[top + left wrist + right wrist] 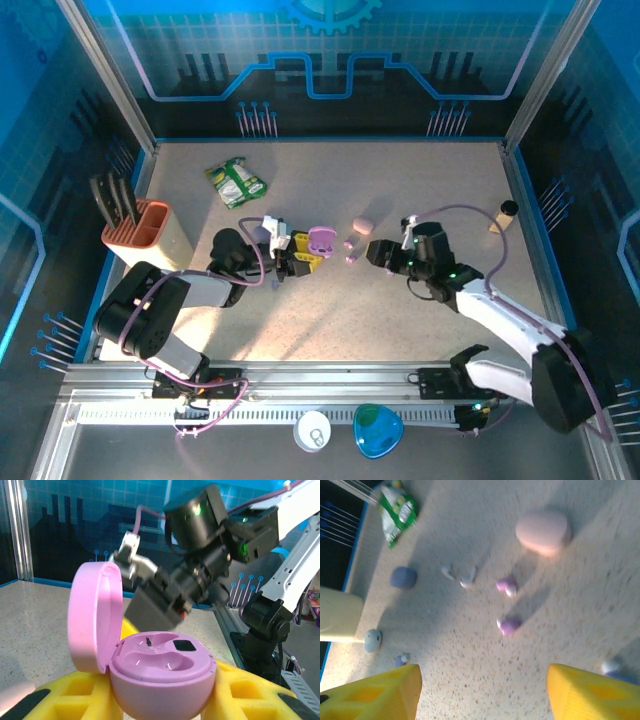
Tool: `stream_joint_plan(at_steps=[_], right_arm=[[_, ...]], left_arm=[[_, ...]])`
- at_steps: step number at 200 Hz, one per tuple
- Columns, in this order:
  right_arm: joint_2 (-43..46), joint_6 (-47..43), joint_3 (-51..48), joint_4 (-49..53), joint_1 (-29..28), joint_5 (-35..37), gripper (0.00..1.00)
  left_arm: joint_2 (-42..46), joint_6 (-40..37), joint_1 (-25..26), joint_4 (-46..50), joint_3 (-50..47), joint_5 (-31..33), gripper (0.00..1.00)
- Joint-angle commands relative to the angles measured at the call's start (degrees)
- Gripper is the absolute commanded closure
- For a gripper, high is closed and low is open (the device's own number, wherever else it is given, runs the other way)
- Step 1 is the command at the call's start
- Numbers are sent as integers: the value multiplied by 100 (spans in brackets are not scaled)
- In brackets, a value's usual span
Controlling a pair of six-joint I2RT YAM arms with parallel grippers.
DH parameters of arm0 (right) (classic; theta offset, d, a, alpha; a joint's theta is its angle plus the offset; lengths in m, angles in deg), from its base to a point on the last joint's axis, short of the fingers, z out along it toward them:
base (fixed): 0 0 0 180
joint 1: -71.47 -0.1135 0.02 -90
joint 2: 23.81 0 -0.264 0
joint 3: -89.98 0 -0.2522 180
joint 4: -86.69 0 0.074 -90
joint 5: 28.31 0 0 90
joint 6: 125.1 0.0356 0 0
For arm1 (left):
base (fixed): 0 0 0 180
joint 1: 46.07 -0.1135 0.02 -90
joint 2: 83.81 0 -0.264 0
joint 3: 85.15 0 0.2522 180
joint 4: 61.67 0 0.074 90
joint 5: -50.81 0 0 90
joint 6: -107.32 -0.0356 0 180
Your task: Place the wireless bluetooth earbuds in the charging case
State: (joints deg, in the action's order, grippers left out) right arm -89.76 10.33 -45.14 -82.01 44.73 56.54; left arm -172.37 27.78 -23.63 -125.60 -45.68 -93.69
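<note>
Speckled worktop (pixel 300 330) inside a blue-lit enclosure carries two purple earbuds (pixel 508 626). They lie at mid-frame in the right wrist view, above and between the right jaws, which are spread wide and empty at the lower corners. In the overhead view those buds sit between these jaws and the charging case (pixel 162 670), which the left jaws clamp at centre, lid open and both wells bare. I judge the right arm nearer, though blur hides each bud's long axis.

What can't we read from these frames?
- Right wrist: earbuds blurred; orientation unreadable.
- Right wrist: right pincer finger bases cut off by bottom edge.
- Left wrist: charging case underside cut off by bottom edge.
- Top external: case sockets too small to resolve.
</note>
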Motion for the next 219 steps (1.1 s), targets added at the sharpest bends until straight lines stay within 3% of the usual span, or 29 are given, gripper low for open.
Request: stream_joint_plan(at_steps=[1, 61, 150, 219], right_arm=[[-432, 1134, -149, -1012, -370, 690, 36], [-1973, 1978, 27, -1893, -736, 695, 56], [-3118, 2099, 342, -2521, -650, 192, 63], [-3403, 2110, 522, -2636, -363, 52, 60]], left_arm=[[104, -49, -21, -263, -126, 71, 63], [222, -138, -29, -261, -260, 79, 63], [231, -153, -56, -255, -306, 31, 63], [182, -121, -60, -256, -280, -33, 63]])
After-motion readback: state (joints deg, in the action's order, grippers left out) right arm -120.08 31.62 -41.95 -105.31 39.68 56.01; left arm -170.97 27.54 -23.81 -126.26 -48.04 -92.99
